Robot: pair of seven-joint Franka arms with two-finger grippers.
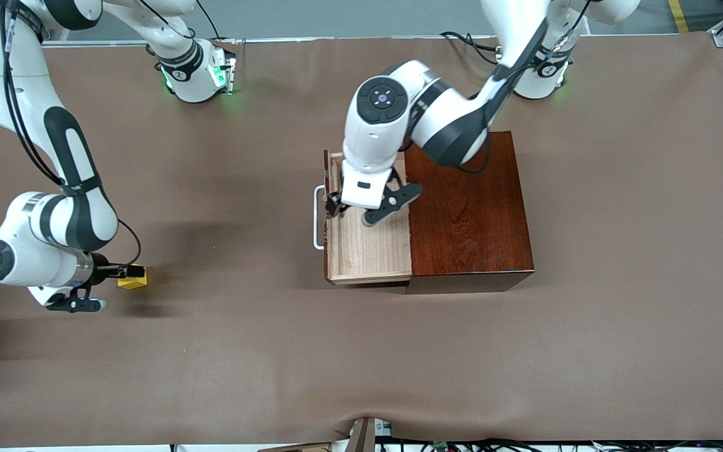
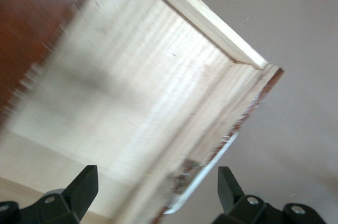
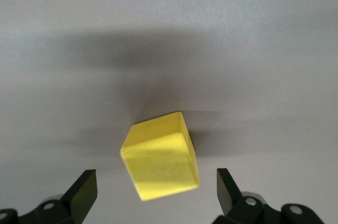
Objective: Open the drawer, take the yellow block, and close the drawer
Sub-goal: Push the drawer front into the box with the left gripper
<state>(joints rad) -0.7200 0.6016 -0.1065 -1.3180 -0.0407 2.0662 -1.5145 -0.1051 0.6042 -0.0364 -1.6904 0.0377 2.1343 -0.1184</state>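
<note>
The drawer [image 1: 368, 245] of the reddish-brown box [image 1: 468, 207] stands pulled out, and its pale wooden floor [image 2: 132, 92] is bare. My left gripper [image 1: 336, 207] hangs open over the drawer's front, its fingers astride the front board and the white handle [image 2: 203, 179] without touching them. The yellow block [image 1: 132, 279] lies on the brown table cover toward the right arm's end. Just above it is my right gripper [image 1: 128, 272], open. In the right wrist view the yellow block [image 3: 161, 163] lies between the spread fingers, with a gap on each side.
The box's dark top [image 2: 31, 12] lies beside the drawer, under the left arm's elbow. The handle [image 1: 317, 216] sticks out toward the right arm's end. Brown table cover [image 1: 361, 351] stretches around both, and cables run along the edge nearest the front camera.
</note>
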